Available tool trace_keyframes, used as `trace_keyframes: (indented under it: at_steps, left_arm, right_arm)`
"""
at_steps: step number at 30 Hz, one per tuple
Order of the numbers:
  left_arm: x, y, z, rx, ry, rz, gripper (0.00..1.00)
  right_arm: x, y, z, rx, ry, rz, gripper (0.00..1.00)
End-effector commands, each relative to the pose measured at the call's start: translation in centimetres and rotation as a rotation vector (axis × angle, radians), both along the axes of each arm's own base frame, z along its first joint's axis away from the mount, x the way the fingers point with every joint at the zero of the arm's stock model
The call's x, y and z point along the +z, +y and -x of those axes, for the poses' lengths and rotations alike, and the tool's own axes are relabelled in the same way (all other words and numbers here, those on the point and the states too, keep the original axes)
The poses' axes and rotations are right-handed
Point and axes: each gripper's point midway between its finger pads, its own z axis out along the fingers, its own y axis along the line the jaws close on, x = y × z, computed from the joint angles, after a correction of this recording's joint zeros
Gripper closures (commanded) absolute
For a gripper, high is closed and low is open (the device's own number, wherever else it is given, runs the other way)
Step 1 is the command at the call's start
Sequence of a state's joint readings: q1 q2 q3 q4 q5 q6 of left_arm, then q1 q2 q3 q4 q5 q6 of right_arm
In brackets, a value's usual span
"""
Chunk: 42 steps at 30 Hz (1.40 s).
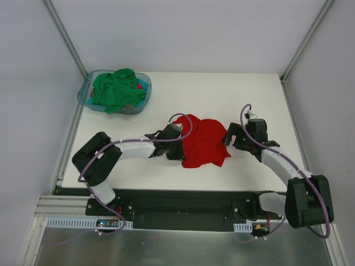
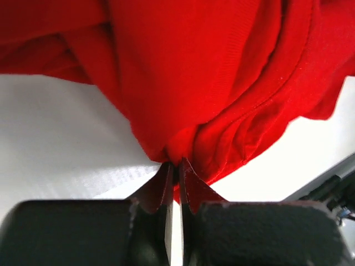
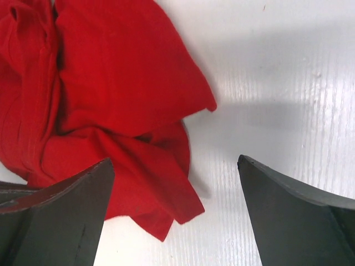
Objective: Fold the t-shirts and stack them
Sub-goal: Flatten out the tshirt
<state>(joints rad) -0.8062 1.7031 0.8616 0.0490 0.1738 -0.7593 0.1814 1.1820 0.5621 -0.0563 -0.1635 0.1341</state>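
Green t-shirt [image 1: 117,88] heaped in basket [image 1: 84,94] far left, left gripper [image 2: 176,166] pinched tight on an edge fold of the limp red t-shirt [image 1: 206,141] crumpled mid-table, right gripper [image 1: 235,136] spread wide beside its right edge; it'll likely sag and bunch, so take the hem corner.

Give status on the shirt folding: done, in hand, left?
Done: nothing folded or stacked. In hand: left tool shut on an edge of the crumpled red t-shirt; right tool open beside it. Left: fold red, fold the green t-shirt lying in the basket, stack both.
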Motion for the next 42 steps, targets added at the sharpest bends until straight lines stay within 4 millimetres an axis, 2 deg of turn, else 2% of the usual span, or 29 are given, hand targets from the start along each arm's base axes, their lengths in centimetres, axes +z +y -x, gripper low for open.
trace_keyframes:
  at_steps: [1, 6, 10, 14, 18, 25, 27, 30, 32, 34, 36, 38, 39, 40, 42]
  left_arm:
    - [1.2, 3.1, -0.6, 0.076, -0.095, -0.110, 1.00]
    - [1.8, 6.9, -0.2, 0.144, -0.165, -0.195, 1.00]
    - [1.8, 8.3, 0.1, 0.154, -0.164, -0.233, 1.00]
    - [1.5, 8.8, 0.3, 0.157, -0.149, -0.254, 1.00]
    - [1.4, 9.1, 0.3, 0.158, -0.142, -0.267, 1.00]
    - [1.7, 9.9, 0.0, 0.179, -0.158, -0.283, 1.00]
    - [1.8, 10.1, -0.1, 0.184, -0.162, -0.288, 1.00]
    - [2.0, 10.5, -0.4, 0.190, -0.171, -0.295, 1.00]
    - [2.2, 10.9, -0.6, 0.200, -0.177, -0.306, 1.00]
    - [3.0, 11.4, -1.1, 0.220, -0.189, -0.312, 1.00]
    - [4.4, 12.3, -1.9, 0.256, -0.220, -0.323, 1.00]
    - [6.7, 13.3, -2.8, 0.294, -0.291, -0.329, 1.00]
    - [8.0, 13.9, -3.1, 0.315, -0.323, -0.339, 1.00]
    - [9.8, 14.3, -3.7, 0.334, -0.368, -0.325, 1.00]
    - [13.6, 15.0, -4.4, 0.370, -0.450, -0.283, 1.00]
  right_arm:
    - [1.9, 0.1, -3.4, -0.011, -0.049, 0.028, 0.04]
    - [0.7, 1.0, -4.8, 0.020, -0.003, 0.036, 0.01]
    - [-0.6, 3.2, -5.4, 0.123, 0.040, 0.043, 0.07]
    - [-1.7, 5.7, -5.7, 0.214, 0.068, 0.092, 0.12]
    - [-2.7, 6.2, -6.4, 0.219, 0.081, 0.187, 0.13]
    - [-3.7, 6.4, -7.6, 0.251, 0.115, 0.241, 0.16]
    - [-3.7, 6.8, -7.8, 0.268, 0.117, 0.233, 0.21]
    - [-3.7, 7.7, -7.9, 0.310, 0.127, 0.215, 0.44]
    - [-3.7, 7.9, -7.9, 0.322, 0.132, 0.211, 0.65]
    - [-2.9, 7.9, -8.1, 0.316, 0.108, 0.217, 0.84]
    - [-1.1, 7.4, -8.6, 0.286, 0.061, 0.241, 0.95]
    - [1.5, 6.6, -8.9, 0.248, 0.002, 0.258, 0.99]
    - [3.2, 5.6, -9.1, 0.206, -0.034, 0.294, 0.99]
    - [4.8, 5.0, -9.0, 0.184, -0.056, 0.309, 0.99]
    - [9.2, 4.0, -8.5, 0.151, -0.139, 0.320, 0.99]
